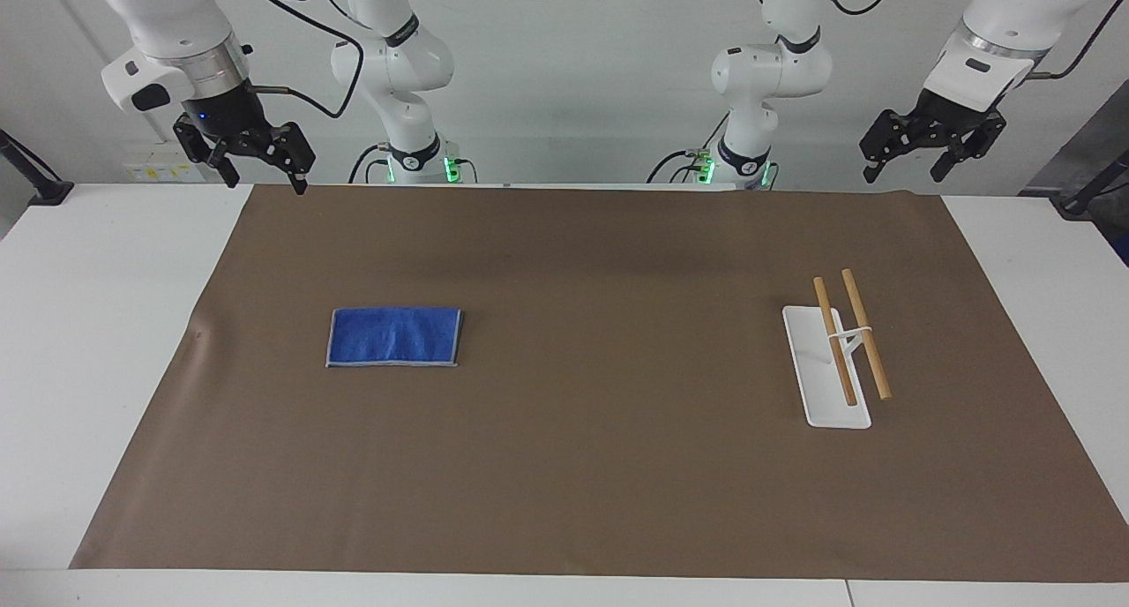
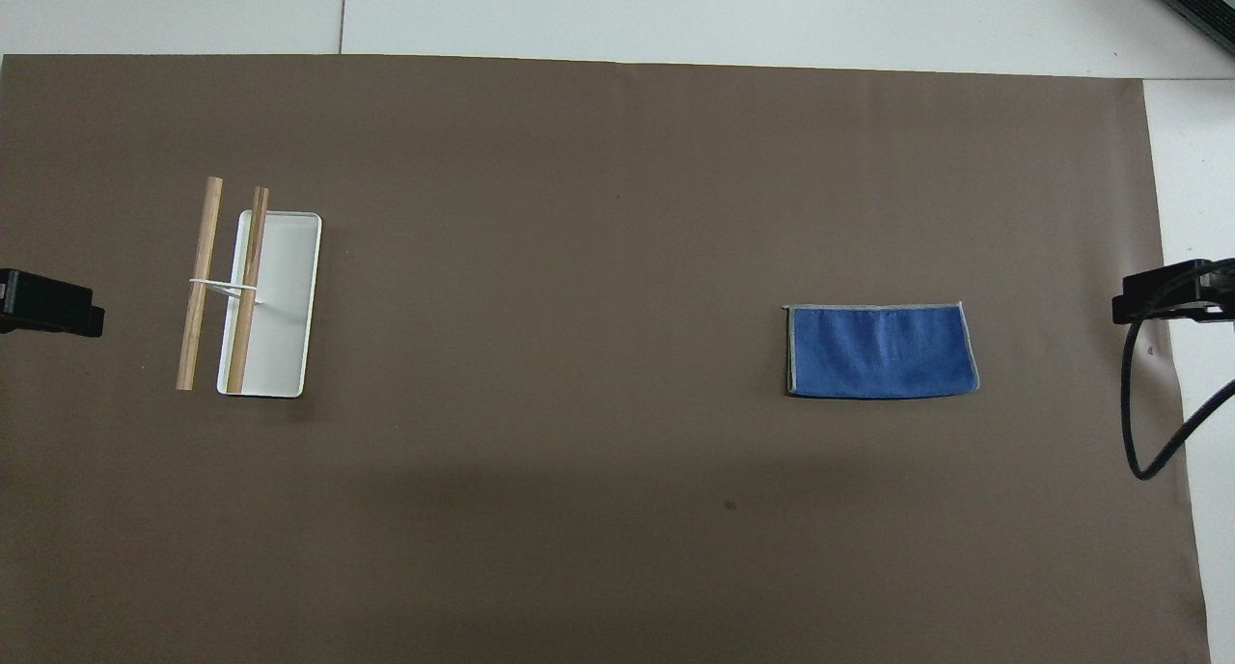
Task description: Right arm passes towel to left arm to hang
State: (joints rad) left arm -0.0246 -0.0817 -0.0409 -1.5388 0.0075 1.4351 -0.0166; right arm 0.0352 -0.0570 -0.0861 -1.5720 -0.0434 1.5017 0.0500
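Observation:
The towel (image 1: 394, 336) (image 2: 881, 350), a folded blue cloth with pale edging, lies flat on the brown mat toward the right arm's end of the table. Nothing touches it. My right gripper (image 1: 267, 182) (image 2: 1167, 292) hangs high over the mat's edge at that end, open and empty, well apart from the towel. My left gripper (image 1: 904, 173) (image 2: 48, 302) hangs high over the mat's edge at the left arm's end, also open and empty. Both arms wait.
A rack with two wooden bars (image 1: 851, 333) (image 2: 224, 283) on a white base (image 1: 810, 360) (image 2: 285, 297) stands toward the left arm's end. The brown mat (image 1: 600, 483) covers most of the white table. A black cable (image 2: 1148, 423) dangles by the right gripper.

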